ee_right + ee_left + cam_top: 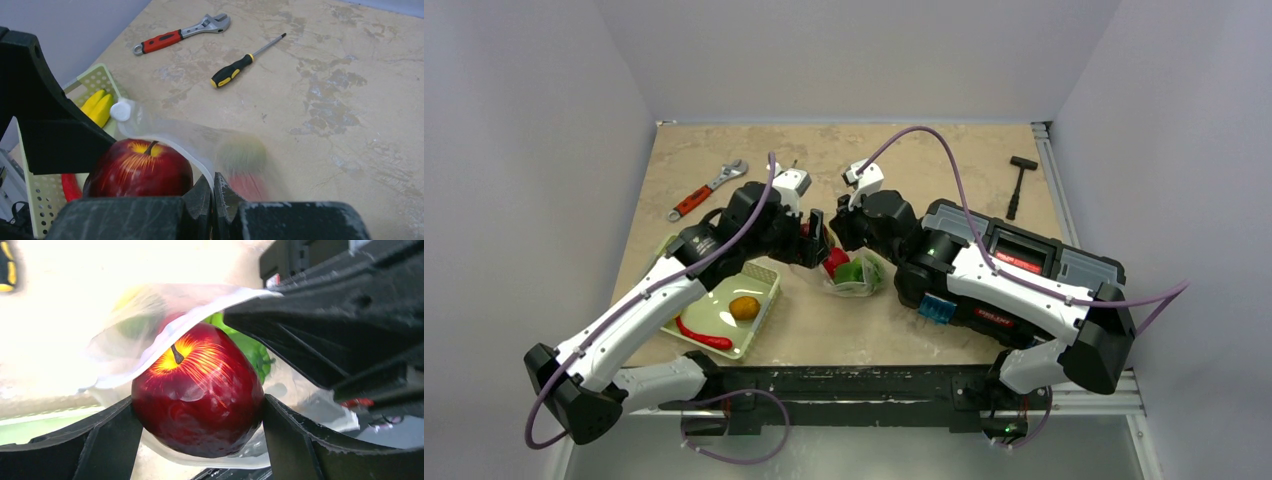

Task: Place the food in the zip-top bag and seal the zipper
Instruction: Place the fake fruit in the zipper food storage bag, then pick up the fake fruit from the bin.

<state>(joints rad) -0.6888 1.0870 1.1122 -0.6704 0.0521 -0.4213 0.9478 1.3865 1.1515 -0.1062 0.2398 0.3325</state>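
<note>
One red apple (200, 385) sits clamped in your left gripper (198, 405), halfway under the zip-top bag (150, 315) lip that your right gripper (212, 186) pinches up, the bag's interior lying straight ahead.

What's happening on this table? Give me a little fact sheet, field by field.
Left gripper: clamped on red apple, at the bag's mouth
Right gripper: pinching zip-top bag by its edge
Inside bag: green food
In basket: red chilli, orange-yellow piece
Bag sealed: not yet, mouth open
</note>
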